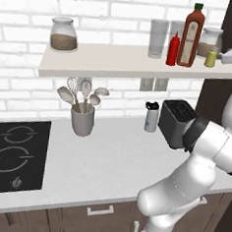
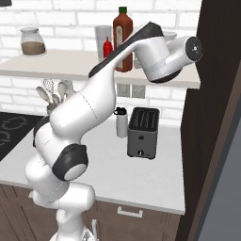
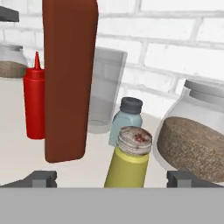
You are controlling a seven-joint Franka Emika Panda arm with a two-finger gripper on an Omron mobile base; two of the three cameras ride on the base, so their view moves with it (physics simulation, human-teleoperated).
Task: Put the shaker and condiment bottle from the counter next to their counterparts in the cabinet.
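I am seeing flat, even, bright rendered light; no shadows are lying under the shelf; edges are looking slightly pixelated.

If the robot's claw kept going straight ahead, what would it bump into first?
Probably the yellow shaker: it stands right between the claw tips, closest in the hand view. Behind it sits a small blue-grey bottle, though how far back is hard to judge.
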